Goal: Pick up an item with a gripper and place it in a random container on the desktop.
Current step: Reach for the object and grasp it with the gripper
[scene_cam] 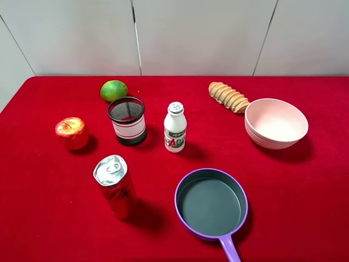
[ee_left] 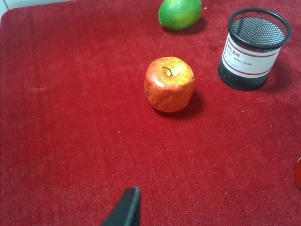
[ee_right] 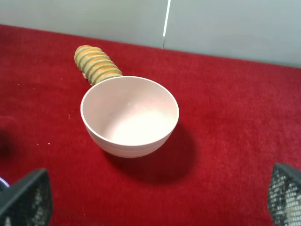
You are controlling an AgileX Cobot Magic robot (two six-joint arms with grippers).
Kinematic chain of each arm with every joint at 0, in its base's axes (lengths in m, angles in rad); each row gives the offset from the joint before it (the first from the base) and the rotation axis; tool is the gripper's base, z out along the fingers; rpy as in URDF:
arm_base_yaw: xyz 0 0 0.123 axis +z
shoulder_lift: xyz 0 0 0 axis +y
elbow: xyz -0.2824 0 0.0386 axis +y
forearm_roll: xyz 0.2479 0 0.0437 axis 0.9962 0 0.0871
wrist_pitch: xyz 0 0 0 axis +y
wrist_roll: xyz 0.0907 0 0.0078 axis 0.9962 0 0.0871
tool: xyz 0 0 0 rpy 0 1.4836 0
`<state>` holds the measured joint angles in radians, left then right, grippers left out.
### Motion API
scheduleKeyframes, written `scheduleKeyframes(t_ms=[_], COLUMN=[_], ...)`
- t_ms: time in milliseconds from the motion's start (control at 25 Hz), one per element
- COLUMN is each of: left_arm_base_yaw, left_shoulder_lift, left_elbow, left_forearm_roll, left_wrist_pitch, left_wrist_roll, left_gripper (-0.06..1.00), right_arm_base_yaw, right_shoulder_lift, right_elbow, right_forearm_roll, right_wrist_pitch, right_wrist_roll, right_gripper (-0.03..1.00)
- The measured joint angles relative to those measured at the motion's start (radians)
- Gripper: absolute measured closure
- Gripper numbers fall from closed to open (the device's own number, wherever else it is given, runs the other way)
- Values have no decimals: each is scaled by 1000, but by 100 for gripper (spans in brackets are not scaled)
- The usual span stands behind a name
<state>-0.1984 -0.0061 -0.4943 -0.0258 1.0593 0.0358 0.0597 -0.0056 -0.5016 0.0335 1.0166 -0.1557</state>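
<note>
The small white bottle stands upright near the middle of the red worktop, just beside the black mesh cup but not touching it. Neither arm has reached it. The right end effector hangs released, its fingers spread wide over the cloth in front of the pink bowl. Only one dark finger of the left end effector shows, short of the apple, so I cannot tell whether it is open. The right arm looks the readier choice. It should come down squarely over the foil cap and close on the body around the label. The approach should stay on the side away from the cup, since so narrow a bottle would likely topple at a glancing touch.
</note>
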Motion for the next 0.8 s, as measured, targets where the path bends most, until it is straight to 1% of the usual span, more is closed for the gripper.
scheduleKeyframes(t_ms=[800], left_arm_base_yaw=[0], left_shoulder_lift=[0], left_elbow=[0], left_forearm_roll=[0], left_wrist_pitch=[0], left_wrist_roll=[0], left_gripper=[-4], right_arm_base_yaw=[0], right_shoulder_lift=[0], right_elbow=[0], right_forearm_roll=[0], right_wrist_pitch=[0], right_wrist_roll=[0], right_gripper=[27])
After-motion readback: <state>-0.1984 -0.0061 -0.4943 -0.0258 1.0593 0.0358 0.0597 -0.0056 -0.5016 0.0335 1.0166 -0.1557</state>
